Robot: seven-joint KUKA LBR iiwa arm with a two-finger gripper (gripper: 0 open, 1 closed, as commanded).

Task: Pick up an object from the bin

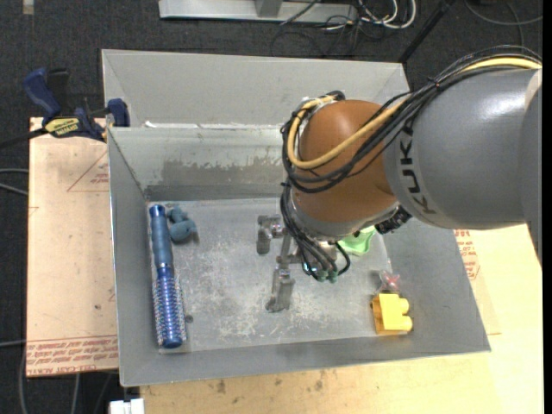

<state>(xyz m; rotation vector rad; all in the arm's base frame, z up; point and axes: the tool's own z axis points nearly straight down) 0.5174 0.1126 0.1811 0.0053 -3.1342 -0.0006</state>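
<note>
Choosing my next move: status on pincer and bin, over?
Pincer open, empty, over bare mid-floor. Green thing nearest, partly under wrist; yellow block front-right corner. Blue hairbrush along left wall, nothing in the way.

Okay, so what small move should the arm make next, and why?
Probably shift the jaws toward the green thing just to the view's right of them. They stand open over bare bin floor with nothing between them, and that piece looks nearest; the yellow block lies farther off, by the front right corner.
</note>
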